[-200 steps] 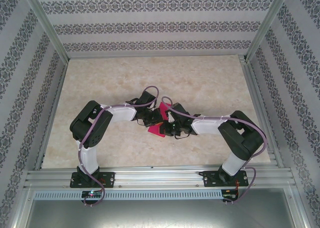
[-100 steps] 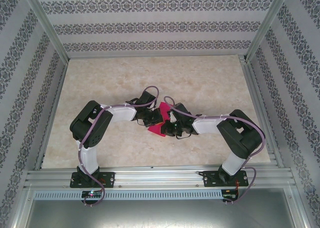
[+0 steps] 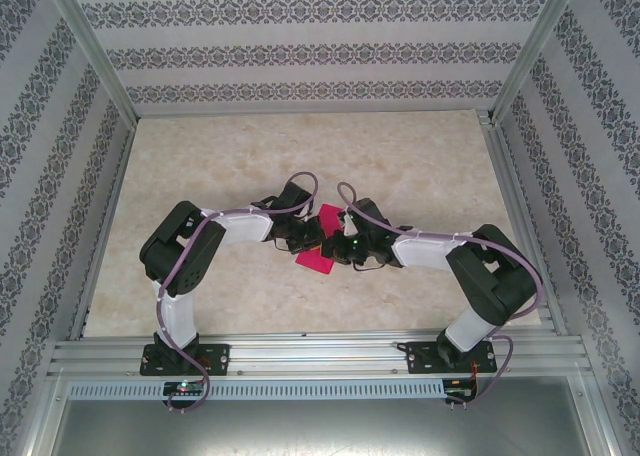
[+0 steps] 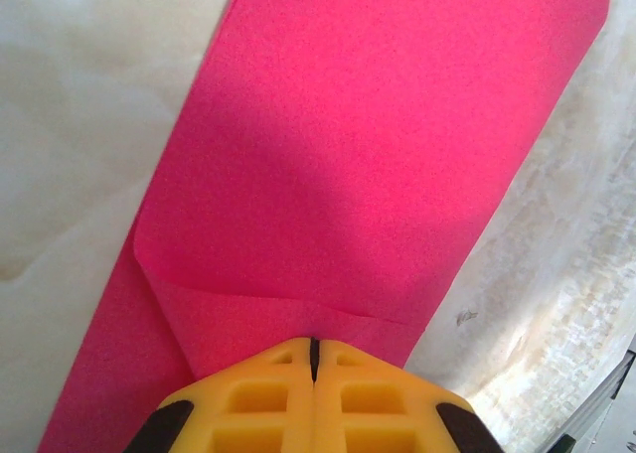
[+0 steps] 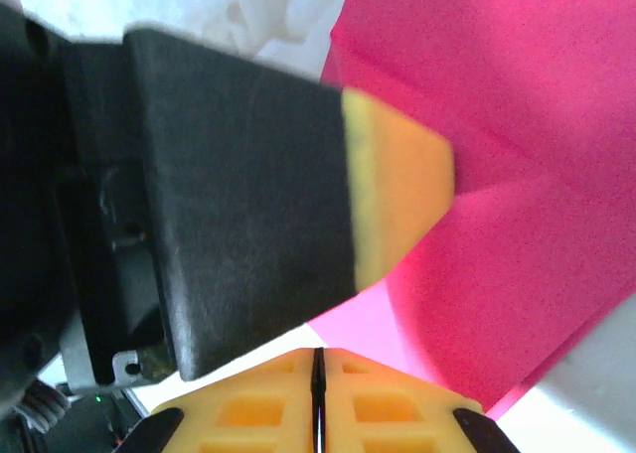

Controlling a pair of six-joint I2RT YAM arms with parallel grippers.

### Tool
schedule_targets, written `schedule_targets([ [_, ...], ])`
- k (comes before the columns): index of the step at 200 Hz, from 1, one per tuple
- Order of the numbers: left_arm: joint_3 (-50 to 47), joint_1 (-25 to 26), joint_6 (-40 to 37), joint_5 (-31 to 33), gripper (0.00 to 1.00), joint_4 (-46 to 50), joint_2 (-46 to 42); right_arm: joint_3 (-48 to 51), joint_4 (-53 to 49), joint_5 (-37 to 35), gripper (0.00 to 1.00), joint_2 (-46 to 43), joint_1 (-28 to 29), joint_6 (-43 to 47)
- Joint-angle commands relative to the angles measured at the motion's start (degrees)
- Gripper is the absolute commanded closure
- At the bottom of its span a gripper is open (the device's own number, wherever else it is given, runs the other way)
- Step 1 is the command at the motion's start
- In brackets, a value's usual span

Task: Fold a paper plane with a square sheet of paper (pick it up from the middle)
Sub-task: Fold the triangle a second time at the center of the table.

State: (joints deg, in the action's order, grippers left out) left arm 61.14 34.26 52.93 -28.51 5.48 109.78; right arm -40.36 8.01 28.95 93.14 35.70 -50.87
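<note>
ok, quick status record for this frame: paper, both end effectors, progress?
paper: magenta-pink sheet of paper, partly folded, layers overlapping
location: middle of the table, between the two arms
left end effector: shut, tips at a folded layer of the paper; pinching or just pressing, cannot tell
right end effector: shut, tips at the paper's edge, close beside the left one's finger
progress: creases visible, no dart shape yet
</note>
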Motion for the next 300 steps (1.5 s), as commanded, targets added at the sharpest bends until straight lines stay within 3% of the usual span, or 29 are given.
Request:
schedule_targets([
  [1,-0.3,-0.33,-1.2,1.27,1.0,3.67,2.01,0.48,2.49,1.7,0.91,1.52,-0.3,-2.12],
  [112,-0.41,-0.33,-1.06,1.44,1.0,3.94,2.0,2.92,4.74,3.66,0.92,5.42,0.22,-2.67],
  [147,-0.69,-0.33,-0.99,1.62,1.0,4.03,1.83,2.56,2.66,3.78,0.92,5.48,0.36,-1.47],
  [180,-0.68,-0.33,-0.96,1.8,1.0,4.26,2.02,0.28,-6.15,1.16,0.92,4.42,0.85,2.41],
  [245,-0.61,-0.33,-0.98,1.55,1.0,4.26,2.09,-2.0,-8.03,0.14,0.91,-2.22,1.53,3.61],
  [300,-0.32,-0.35,-1.16,1.35,1.0,4.46,2.2,-4.15,-7.98,-0.66,0.91,1.72,3.68,2.71],
])
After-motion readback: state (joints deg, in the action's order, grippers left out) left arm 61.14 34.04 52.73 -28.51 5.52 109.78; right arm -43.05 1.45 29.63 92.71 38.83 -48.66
